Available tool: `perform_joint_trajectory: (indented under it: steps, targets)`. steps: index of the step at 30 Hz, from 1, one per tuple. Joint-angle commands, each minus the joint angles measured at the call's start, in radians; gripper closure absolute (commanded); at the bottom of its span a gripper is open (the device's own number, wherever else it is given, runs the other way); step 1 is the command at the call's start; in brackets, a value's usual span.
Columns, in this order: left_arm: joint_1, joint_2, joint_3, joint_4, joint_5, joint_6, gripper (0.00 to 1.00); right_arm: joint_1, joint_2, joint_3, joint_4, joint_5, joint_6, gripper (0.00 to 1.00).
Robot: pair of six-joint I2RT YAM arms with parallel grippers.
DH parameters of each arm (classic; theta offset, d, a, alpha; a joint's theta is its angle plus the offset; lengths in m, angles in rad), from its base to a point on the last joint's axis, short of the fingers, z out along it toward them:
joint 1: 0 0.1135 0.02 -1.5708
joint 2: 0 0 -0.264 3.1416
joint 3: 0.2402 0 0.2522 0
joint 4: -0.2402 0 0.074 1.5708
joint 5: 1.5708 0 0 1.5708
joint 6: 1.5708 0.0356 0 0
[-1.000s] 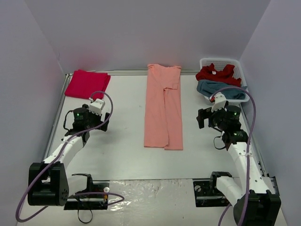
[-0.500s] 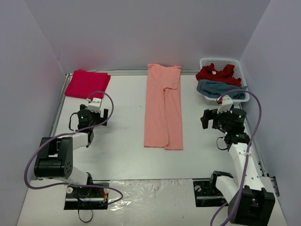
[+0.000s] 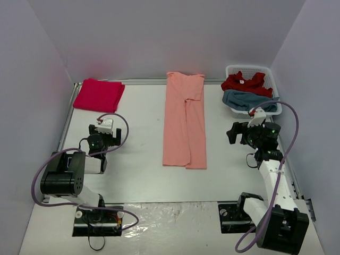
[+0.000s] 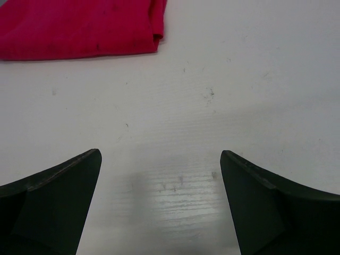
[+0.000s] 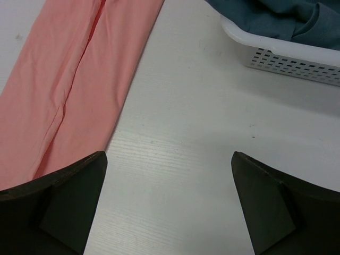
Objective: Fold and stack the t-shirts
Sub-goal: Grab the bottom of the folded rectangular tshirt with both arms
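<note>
A salmon-orange t-shirt [image 3: 184,119] lies folded lengthwise into a long strip in the middle of the table; its edge shows in the right wrist view [image 5: 74,90]. A crimson t-shirt [image 3: 98,94] lies folded at the back left and shows in the left wrist view [image 4: 79,26]. A red t-shirt [image 3: 243,82] and a teal-blue t-shirt [image 3: 249,101] lie crumpled in the basket. My left gripper [image 3: 106,132] is open and empty over bare table [image 4: 161,164]. My right gripper [image 3: 232,133] is open and empty between the salmon shirt and the basket [image 5: 169,170].
A white slotted basket [image 3: 268,74] stands at the back right, its wall close to my right gripper [image 5: 287,58]. Grey walls close in the table on the left, back and right. A raised rail [image 3: 66,119] runs along the table's left edge.
The left gripper has lowered slightly. The right gripper moved slightly right. The shirts have not moved.
</note>
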Motion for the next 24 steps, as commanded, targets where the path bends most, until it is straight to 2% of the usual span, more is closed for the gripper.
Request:
perform_joint_trajectory:
  steps: [1,4,7,9,10,12,13,16,19,24]
  targets:
    - [0.007,-0.002,0.001,0.123,0.017,-0.013,0.06,-0.009,0.014,-0.008,0.097,-0.002,0.063,0.00]
    - [0.007,-0.003,0.018,0.082,0.005,-0.017,0.06,-0.009,0.034,-0.011,0.183,0.052,0.157,0.00]
    - [0.007,-0.005,0.048,0.025,-0.022,-0.033,0.06,-0.009,0.068,-0.037,0.315,0.080,0.151,0.00]
    - [0.007,0.000,0.051,0.028,-0.050,-0.046,0.05,-0.009,0.101,-0.109,0.488,0.154,0.184,0.00]
    - [0.006,-0.003,0.054,0.016,-0.050,-0.048,0.06,-0.008,0.120,-0.143,0.647,0.159,0.189,0.00]
    - [0.005,0.001,0.054,0.022,-0.050,-0.050,0.06,-0.006,0.166,-0.207,0.815,0.153,0.186,0.00]
    - [0.007,-0.002,0.056,0.016,-0.052,-0.051,0.06,-0.006,0.227,-0.264,0.979,0.147,0.193,0.00]
    - [0.006,-0.002,0.059,0.014,-0.052,-0.053,0.06,-0.006,0.374,-0.295,1.175,0.105,0.204,0.00]
    - [0.036,0.001,0.064,0.008,-0.053,-0.059,0.06,-0.005,0.506,-0.292,1.297,0.077,0.192,0.00]
    - [0.041,0.001,0.067,0.005,-0.053,-0.063,0.06,0.001,0.585,-0.258,1.358,0.044,0.169,0.00]
